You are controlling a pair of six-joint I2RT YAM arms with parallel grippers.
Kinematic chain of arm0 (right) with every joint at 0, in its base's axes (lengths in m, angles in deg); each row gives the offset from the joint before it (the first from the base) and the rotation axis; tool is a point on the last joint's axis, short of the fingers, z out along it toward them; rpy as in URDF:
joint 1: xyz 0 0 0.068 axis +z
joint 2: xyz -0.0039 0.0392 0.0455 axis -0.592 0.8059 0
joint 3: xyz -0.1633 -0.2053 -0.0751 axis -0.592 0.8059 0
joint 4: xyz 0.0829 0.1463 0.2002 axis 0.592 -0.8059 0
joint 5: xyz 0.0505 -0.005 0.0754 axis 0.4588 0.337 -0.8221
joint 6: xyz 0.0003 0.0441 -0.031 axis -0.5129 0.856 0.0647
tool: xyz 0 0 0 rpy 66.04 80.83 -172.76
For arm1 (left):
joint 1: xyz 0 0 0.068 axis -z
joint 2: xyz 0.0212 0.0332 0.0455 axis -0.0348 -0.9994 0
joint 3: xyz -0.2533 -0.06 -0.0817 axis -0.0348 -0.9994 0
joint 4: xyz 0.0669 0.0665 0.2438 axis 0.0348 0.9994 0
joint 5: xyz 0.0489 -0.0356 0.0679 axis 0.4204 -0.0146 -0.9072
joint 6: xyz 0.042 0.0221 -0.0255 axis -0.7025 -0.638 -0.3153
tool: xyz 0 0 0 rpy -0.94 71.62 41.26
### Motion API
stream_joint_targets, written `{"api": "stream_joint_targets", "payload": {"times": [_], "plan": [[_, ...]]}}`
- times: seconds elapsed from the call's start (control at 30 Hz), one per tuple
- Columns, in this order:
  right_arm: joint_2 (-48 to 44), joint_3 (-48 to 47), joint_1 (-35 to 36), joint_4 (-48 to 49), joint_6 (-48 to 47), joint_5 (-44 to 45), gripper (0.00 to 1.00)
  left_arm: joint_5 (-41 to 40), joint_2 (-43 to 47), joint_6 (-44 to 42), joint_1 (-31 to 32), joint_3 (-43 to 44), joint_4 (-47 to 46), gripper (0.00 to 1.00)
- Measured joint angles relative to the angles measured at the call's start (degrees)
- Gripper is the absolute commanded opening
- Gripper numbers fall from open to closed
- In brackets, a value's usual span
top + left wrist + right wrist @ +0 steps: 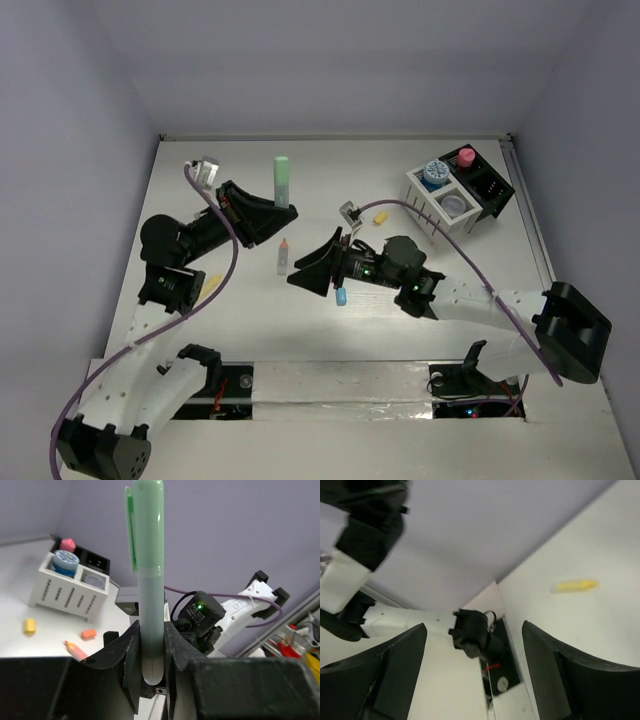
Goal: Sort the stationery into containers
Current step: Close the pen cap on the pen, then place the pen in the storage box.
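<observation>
My left gripper [278,208] is shut on a mint green pen [283,180] and holds it upright above the table; the wrist view shows the pen [150,575] clamped between both fingers [131,650]. My right gripper [312,266] is open and empty at mid-table, jaws wide apart in its wrist view [474,630]. The organizer [428,202] stands at the back right, its white half holding a blue jar [434,174] and a grey jar [455,204], with a pink piece [466,157] at the black half [492,186]. A white pen with an orange tip [284,256] lies between the grippers.
A blue capsule [341,296] lies just under the right gripper. A yellow capsule [380,217] lies left of the organizer and an orange one [88,634] near it. A yellow piece [212,285] lies by the left arm. Walls enclose the table.
</observation>
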Motion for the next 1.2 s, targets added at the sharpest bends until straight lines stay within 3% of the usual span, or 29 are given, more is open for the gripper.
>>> {"api": "stream_joint_targets", "payload": {"times": [0.23,0.47,0.73,0.93,1.2], "plan": [[-7.8,2.0,-1.7,-9.8,-2.9,0.4,0.99,-5.2,4.9,-6.1,-0.1,-0.3,6.6,0.0],[-15.6,-3.0,-4.0,-21.4,-11.6,2.5,1.0,-4.8,4.4,-7.4,-0.1,-4.7,7.7,0.0],[-9.6,-19.6,-7.1,-27.2,-18.7,-0.1,1.0,3.4,2.6,-2.5,-0.1,-12.5,1.4,0.0],[-4.6,-21.5,-8.6,-27.8,-18.7,-2.8,1.0,7.5,4.0,0.6,-0.1,-13.7,-5.3,0.0],[0.1,-22.0,-9.2,-27.0,-15.8,-8.8,0.79,9.6,4.2,2.6,0.0,-15.0,-8.7,0.0]]}}
